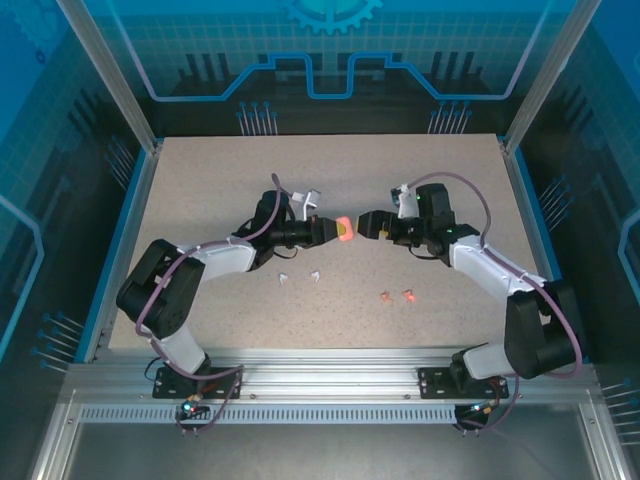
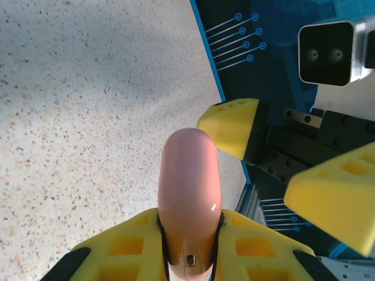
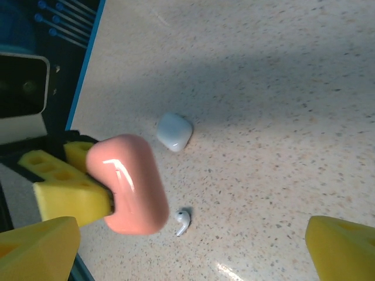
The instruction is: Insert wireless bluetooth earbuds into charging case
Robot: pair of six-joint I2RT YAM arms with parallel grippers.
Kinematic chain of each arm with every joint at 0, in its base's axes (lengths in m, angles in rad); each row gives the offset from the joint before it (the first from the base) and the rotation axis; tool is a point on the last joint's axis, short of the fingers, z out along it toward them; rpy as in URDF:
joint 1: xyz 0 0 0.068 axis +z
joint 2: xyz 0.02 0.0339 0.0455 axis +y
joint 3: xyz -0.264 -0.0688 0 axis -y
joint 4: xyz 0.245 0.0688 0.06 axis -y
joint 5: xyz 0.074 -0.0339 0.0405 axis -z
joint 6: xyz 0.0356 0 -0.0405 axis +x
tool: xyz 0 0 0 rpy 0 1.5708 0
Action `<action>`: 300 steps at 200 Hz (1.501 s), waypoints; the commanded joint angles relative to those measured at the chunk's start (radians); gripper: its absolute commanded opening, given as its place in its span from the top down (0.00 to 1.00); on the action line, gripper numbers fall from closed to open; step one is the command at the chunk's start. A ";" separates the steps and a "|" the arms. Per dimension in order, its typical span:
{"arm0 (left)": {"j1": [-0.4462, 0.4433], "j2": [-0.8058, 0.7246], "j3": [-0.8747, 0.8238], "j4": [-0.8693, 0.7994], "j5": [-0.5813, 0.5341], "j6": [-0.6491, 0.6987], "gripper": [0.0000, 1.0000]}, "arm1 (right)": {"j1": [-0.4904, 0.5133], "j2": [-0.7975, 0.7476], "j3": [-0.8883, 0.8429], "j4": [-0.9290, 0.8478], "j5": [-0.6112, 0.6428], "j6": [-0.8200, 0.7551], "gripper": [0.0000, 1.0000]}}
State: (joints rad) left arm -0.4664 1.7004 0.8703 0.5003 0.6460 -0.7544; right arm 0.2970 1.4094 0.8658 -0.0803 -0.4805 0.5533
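Speckled table [image 1: 200, 170], both grippers meeting mid-table. We see the left gripper [image 1: 328, 230] clamped on the salmon-pink case [image 1: 343, 229]. The case's long axis runs across the way the jaws point, a long side aimed at the right gripper [image 1: 367, 224], whose jaws stand wide apart just beside it (lid side unclear). White earbuds [image 1: 283, 278] lie nearer the left gripper, pink earbuds [image 1: 408, 296] nearer the right. We judge the free right gripper should fetch.

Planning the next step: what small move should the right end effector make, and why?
Probably ease the open right end effector around the free side of the pink charging case: the left end effector is shut on its other side, it looks closed, and a white earbud lies on the table.
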 commanded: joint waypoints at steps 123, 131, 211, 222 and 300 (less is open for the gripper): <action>0.005 -0.104 0.015 0.047 0.047 0.009 1.00 | -0.085 0.183 -0.010 0.072 -0.009 0.002 0.03; 0.005 -0.103 0.013 0.050 0.045 0.010 1.00 | -0.091 0.173 -0.011 0.067 -0.012 0.002 0.03; 0.003 -0.064 -0.003 0.130 0.039 -0.018 1.00 | -0.096 0.021 -0.028 0.070 -0.198 0.034 0.09; 0.003 -0.054 -0.002 0.147 0.040 -0.030 1.00 | -0.096 0.020 -0.025 0.076 -0.204 0.042 0.12; -0.018 -0.036 0.017 0.164 0.031 -0.039 1.00 | -0.078 0.078 0.008 0.150 -0.265 0.090 0.42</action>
State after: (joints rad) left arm -0.4736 1.6562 0.8791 0.6239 0.6632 -0.7868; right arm 0.2077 1.4651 0.8444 0.0372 -0.7059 0.6315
